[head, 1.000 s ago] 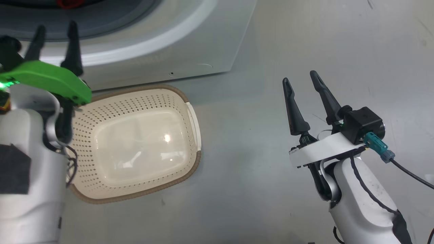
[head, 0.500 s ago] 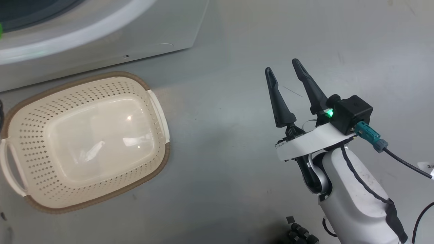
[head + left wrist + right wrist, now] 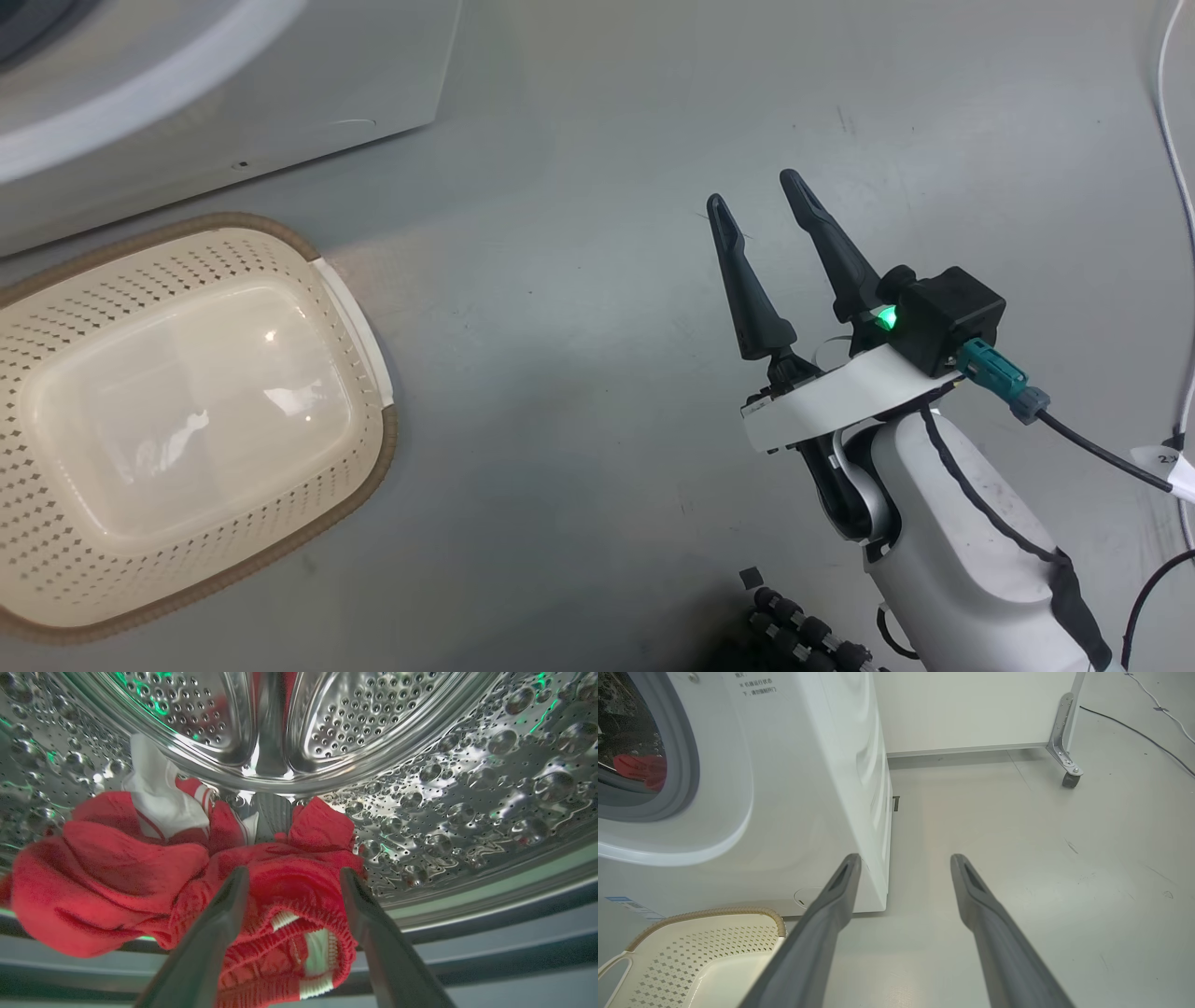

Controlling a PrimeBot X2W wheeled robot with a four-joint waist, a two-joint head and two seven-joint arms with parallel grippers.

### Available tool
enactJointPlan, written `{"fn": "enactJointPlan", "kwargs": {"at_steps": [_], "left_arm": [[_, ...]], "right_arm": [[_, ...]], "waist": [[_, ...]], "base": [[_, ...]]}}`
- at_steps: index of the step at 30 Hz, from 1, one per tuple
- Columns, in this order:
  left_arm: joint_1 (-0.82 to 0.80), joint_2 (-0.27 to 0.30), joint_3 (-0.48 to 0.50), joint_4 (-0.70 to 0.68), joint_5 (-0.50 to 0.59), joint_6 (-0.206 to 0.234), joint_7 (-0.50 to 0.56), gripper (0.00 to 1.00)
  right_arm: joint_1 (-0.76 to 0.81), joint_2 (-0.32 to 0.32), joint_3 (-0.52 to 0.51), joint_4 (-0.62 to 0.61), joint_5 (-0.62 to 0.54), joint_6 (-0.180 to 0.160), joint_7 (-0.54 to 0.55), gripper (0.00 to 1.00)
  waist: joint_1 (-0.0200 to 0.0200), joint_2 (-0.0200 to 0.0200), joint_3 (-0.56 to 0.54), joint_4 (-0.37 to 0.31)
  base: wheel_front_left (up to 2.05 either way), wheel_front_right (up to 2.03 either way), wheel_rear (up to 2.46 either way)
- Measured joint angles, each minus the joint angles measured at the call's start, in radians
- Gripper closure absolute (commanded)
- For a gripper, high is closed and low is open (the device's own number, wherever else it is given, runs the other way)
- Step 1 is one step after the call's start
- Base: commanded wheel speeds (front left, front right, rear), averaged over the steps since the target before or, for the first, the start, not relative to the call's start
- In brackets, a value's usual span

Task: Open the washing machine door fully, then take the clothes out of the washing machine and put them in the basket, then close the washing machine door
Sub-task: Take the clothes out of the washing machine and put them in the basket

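Note:
In the left wrist view my left gripper (image 3: 294, 872) is inside the steel drum of the washing machine (image 3: 467, 779). It is open, and its two fingers straddle a ribbed, white-banded fold of the red clothes (image 3: 117, 872), which lie on the drum floor. My right gripper (image 3: 752, 189) hangs open and holds nothing above the bare floor, right of the basket (image 3: 369, 467). The right wrist view shows the right gripper (image 3: 906, 858), the washing machine (image 3: 794, 788) with the clothes (image 3: 637, 770) in its mouth, and the basket (image 3: 705, 914), which has nothing in it. The washing machine door is out of view.
The basket stands on the grey floor just in front of the washer's lower front panel (image 3: 280, 103). A white wall panel on a caster (image 3: 1069, 779) stands behind the washer. Cables (image 3: 1176, 140) run along the floor at the right.
The head camera has swung right, so the washer and basket slid left in that view and the left gripper left it. The right gripper stays open in about the same pose.

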Motion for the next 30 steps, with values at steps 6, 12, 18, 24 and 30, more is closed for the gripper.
{"fn": "enactJointPlan", "kwargs": {"at_steps": [6, 12, 18, 24, 30], "left_arm": [[-0.016, 0.002, -0.010, 0.058, -0.007, 0.000, 0.087, 0.00], [-0.033, 0.003, -0.027, 0.101, -0.014, 0.000, 0.182, 0.00], [-0.066, 0.007, -0.033, 0.121, -0.016, 0.000, 0.237, 0.53], [-0.081, 0.022, -0.050, 0.131, -0.014, 0.000, 0.260, 1.00], [-0.084, 0.030, -0.073, 0.131, 0.014, 0.000, 0.253, 1.00]], "right_arm": [[0.000, 0.001, 0.002, 0.000, 0.007, -0.010, 0.000, 0.00], [0.000, 0.001, 0.007, -0.001, 0.008, -0.016, 0.000, 0.00], [-0.006, 0.002, 0.013, -0.006, 0.010, -0.018, 0.000, 0.00], [-0.018, 0.002, 0.013, -0.008, 0.018, -0.025, 0.000, 0.00], [-0.021, 0.002, 0.013, -0.008, 0.019, -0.026, 0.000, 0.00]], "waist": [[0.0000, 0.0000, 0.009, -0.010], [0.0000, 0.0000, 0.012, -0.011], [0.0000, 0.0000, 0.017, -0.011], [0.0000, 0.0000, 0.021, -0.012], [0.0000, 0.0000, 0.023, -0.008]], "base": [[0.00, 0.00, 0.00], [0.00, 0.00, 0.00], [0.00, 0.00, 0.00], [0.00, 0.00, 0.00], [0.00, 0.00, 0.00]]}}
